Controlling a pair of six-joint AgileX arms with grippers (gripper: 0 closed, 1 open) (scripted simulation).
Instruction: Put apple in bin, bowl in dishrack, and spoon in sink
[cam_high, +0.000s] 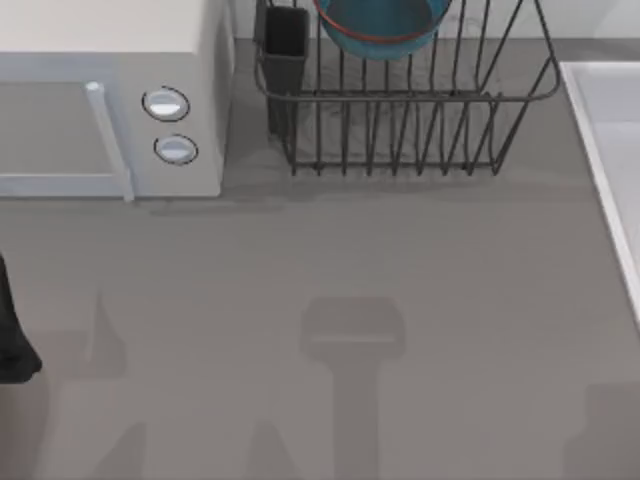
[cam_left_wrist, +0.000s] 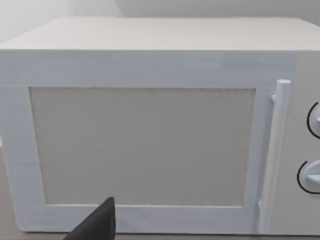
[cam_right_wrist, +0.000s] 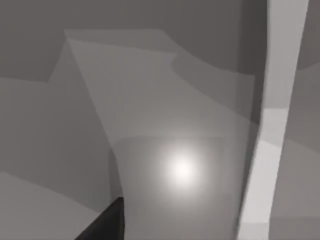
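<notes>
Teal bowl (cam_high: 380, 25) in dishrack (cam_high: 400, 110) (upright).

Bowl (cam_high: 380, 25) in dishrack (cam_high: 400, 110), between microwave (cam_high: 110, 100) and sink (cam_high: 610, 150)

Facing a white microwave (cam_left_wrist: 150, 125) head-on, close ahead of the left gripper. One dark finger (cam_left_wrist: 97, 225) poking up at the near edge, its tip overlapping the lower frame of the door. Beyond the finger, a large pale grey window (cam_left_wrist: 142, 145) set in a white door frame. Off to the side of the finger, an upright white bar handle (cam_left_wrist: 272, 155) running down the door's edge. Past the handle, two round knobs, one above the other, an upper knob (cam_left_wrist: 315, 120) and a lower knob (cam_left_wrist: 311, 176), both cut off by the frame. A sliver of grey table (cam_left_wrist: 5, 210) beside the microwave's base.
</notes>
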